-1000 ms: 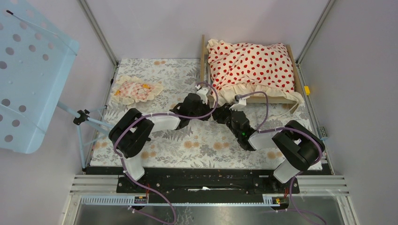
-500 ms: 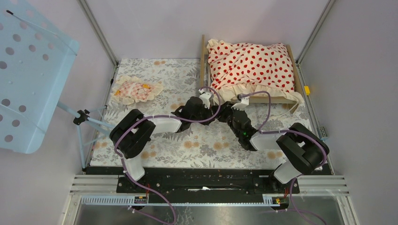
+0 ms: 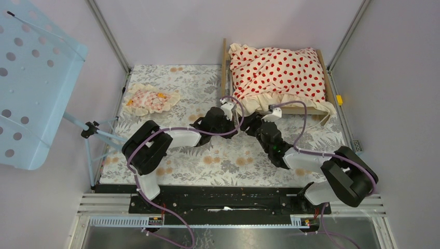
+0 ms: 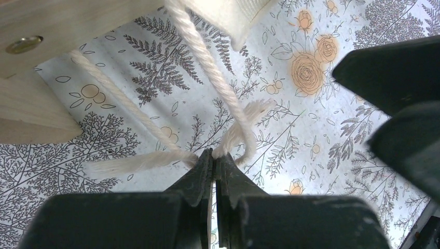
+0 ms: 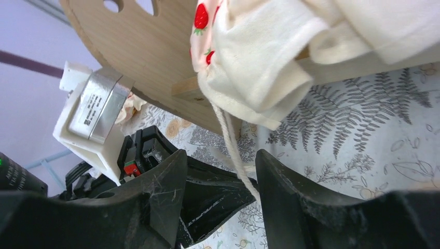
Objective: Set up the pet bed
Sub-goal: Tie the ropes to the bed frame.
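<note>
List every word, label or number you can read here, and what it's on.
No text reads clearly.
Silver sticker on the white block, right wrist view: small print, too blurred to read.
Black housing at that view's lower left: faint pale marks, unreadable.

Lilac walls (image 3: 207,26), floral-print table cover (image 3: 223,155) — perforated pale-blue panel (image 3: 31,78) at left.

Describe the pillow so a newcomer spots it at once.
On the floral mat, the wooden bed with the red-dotted blanket stands far right. The pillow lies alone in the mat's far-left corner, apart from the bed. It is small, pale pink, ruffle-edged, with orange patches.
</note>
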`<state>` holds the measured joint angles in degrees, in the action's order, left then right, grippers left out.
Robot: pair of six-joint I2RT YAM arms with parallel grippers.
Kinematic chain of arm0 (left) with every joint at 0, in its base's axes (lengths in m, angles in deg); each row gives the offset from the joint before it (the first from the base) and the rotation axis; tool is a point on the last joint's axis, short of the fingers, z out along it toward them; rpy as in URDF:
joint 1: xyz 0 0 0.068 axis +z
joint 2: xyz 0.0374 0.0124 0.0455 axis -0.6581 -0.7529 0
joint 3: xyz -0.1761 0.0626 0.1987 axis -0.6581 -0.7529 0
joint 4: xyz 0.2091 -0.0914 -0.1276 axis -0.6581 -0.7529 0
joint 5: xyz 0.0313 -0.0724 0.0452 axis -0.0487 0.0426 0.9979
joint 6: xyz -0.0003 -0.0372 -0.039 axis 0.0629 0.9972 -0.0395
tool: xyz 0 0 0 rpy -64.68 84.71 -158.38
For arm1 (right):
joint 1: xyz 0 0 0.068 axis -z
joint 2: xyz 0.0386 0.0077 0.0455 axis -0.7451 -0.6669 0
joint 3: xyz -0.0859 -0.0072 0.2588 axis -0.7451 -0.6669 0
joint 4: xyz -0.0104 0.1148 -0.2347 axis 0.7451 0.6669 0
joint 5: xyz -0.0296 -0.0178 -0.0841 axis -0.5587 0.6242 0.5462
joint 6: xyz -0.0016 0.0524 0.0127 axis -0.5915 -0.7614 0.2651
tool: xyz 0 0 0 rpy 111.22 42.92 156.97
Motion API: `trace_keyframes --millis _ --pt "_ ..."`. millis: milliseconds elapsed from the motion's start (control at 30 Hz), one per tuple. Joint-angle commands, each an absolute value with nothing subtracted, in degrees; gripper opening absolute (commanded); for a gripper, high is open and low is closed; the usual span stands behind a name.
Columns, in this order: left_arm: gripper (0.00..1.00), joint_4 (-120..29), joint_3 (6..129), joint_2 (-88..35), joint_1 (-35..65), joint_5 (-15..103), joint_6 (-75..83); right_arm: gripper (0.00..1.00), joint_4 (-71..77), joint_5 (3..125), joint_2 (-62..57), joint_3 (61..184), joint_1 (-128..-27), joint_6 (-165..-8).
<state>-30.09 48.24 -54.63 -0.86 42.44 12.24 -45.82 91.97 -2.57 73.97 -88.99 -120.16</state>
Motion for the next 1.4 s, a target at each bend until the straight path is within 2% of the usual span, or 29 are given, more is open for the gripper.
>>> trace_keyframes --millis 0,333,633,800,1367 --pt "0.0 -26.8 49.69 -55.39 -1.12 40.5 12.81 0.59 -37.97 97.57 1.64 72.7 -88.14 -128.44" --pt "0.0 -26.69 49.58 -55.25 -1.12 40.28 12.58 0.62 -25.14 97.81 1.02 76.94 -87.46 -154.22" --pt "0.0 -26.53 49.47 -55.23 -1.12 40.07 12.73 0.63 -22.6 99.85 -0.89 77.74 -85.79 -172.93" --pt "0.0 -26.34 49.56 -55.32 -1.11 39.96 12.84 0.62 -24.22 96.26 -5.41 78.12 -84.98 -181.89" --pt "0.0 -26.25 49.74 -55.76 -1.12 39.57 12.93 0.64 -30.77 92.26 -12.61 80.57 -84.91 -185.08"
